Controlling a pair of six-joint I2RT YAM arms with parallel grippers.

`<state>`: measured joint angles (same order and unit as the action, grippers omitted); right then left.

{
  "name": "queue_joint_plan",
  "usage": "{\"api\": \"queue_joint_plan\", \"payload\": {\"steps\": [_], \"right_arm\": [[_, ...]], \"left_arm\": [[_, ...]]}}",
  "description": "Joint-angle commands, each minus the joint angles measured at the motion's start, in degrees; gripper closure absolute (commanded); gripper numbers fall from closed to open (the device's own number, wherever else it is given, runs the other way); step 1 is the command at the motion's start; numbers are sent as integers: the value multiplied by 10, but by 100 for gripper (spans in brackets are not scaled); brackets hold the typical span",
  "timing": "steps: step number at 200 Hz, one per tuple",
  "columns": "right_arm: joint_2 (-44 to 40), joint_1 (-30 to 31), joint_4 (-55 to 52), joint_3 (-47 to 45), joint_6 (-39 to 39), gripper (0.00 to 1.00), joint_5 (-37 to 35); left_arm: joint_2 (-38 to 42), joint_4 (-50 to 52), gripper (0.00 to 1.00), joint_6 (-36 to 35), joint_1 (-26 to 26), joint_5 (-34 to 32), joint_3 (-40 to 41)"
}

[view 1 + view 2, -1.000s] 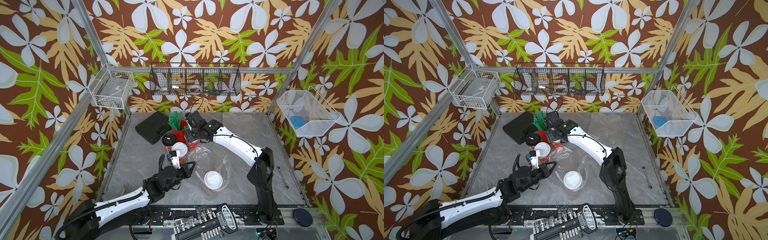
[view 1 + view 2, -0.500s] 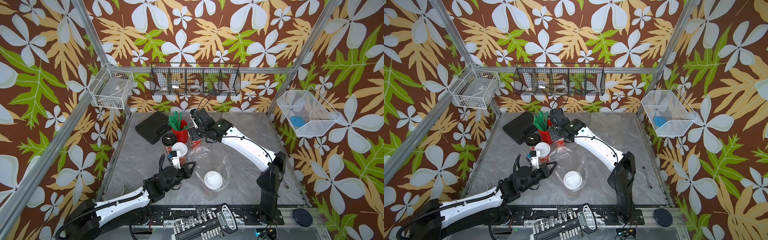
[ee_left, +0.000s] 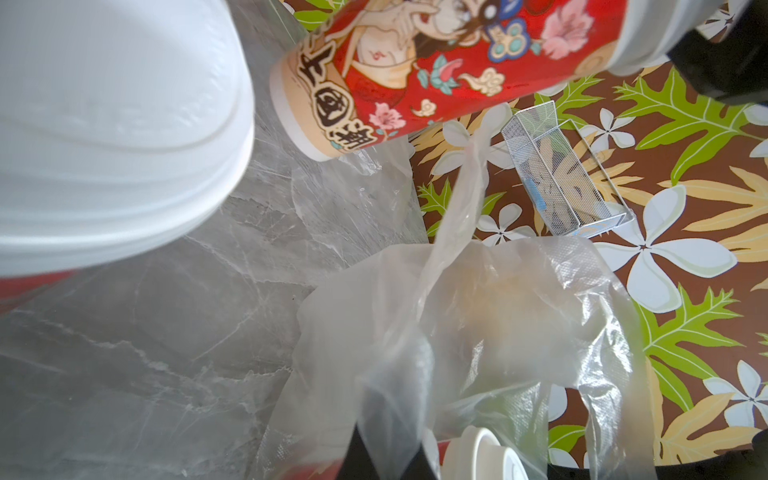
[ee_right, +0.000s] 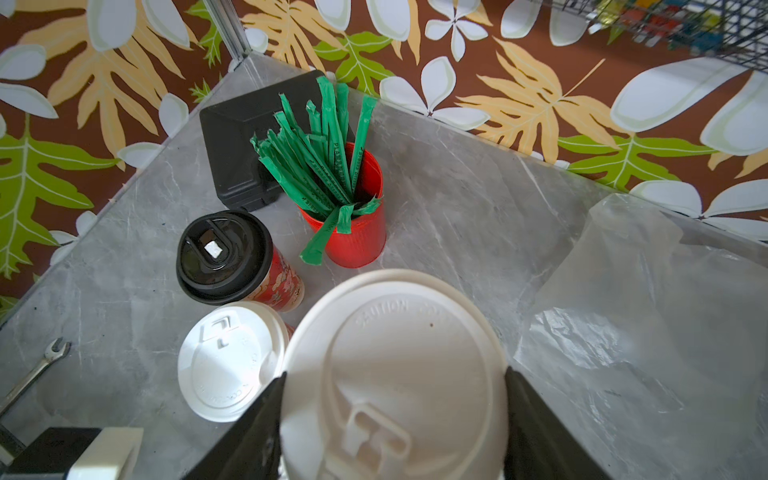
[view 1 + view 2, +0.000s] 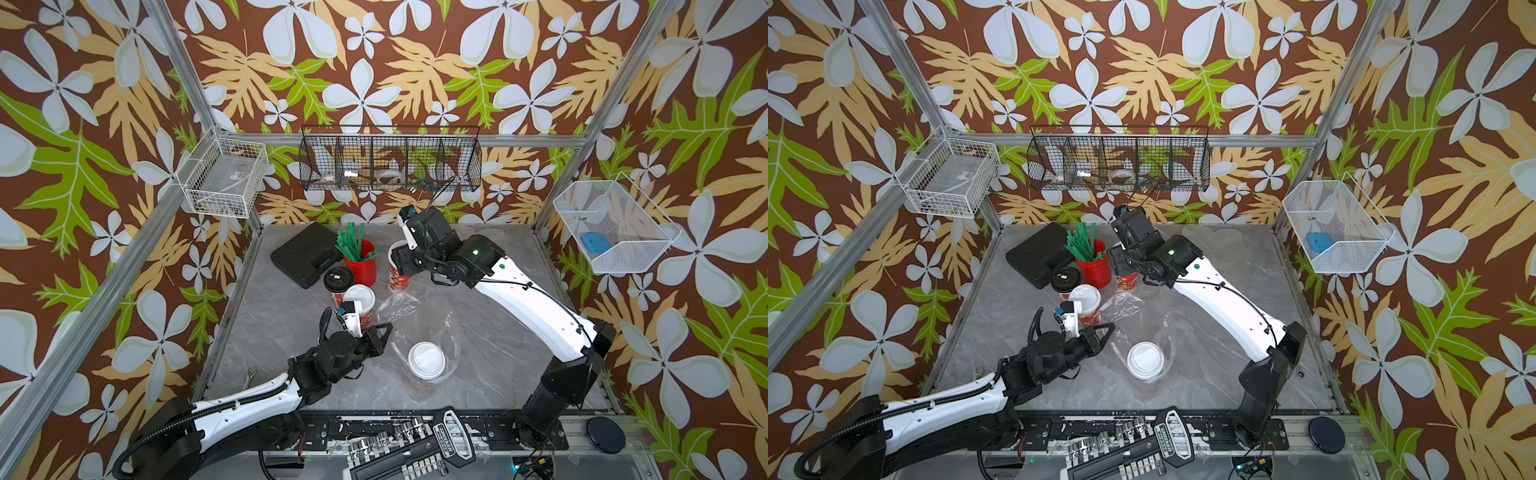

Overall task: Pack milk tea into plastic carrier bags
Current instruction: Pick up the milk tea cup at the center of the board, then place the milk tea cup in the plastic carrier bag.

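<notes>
**Right hand grips a lidded cup; left hand pinches the bag**

The right hand [image 4: 395, 374] is clamped on a white-lidded milk tea cup [image 5: 397, 274], with one finger on each side of its lid. This is at the far middle of the bench [image 5: 498, 374], just right of the red straw cup [image 5: 360, 266]. The left hand [image 5: 377, 336] is closed, pinching a strip of the clear carrier bag [image 3: 498, 316]. The bag sits near the bench's middle with a bagged cup [image 5: 426, 360] inside. A black-lidded cup [image 5: 338, 279] and a spare white-lidded cup [image 5: 359, 297] stand side by side, left of centre.
</notes>
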<state>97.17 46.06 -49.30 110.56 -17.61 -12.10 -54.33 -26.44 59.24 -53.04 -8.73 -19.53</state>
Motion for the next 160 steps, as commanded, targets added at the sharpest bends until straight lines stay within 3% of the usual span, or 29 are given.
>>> {"api": "queue_joint_plan", "payload": {"steps": [1, 160], "right_arm": [[-30, 0, -8, -16, -3, 31, -10], [-175, 0, -56, -29, -43, 33, 35]], "left_arm": [[-1, -15, 100, -5, -1, 1, -6], [-13, -9, 100, -1, -10, -8, -11]]}}
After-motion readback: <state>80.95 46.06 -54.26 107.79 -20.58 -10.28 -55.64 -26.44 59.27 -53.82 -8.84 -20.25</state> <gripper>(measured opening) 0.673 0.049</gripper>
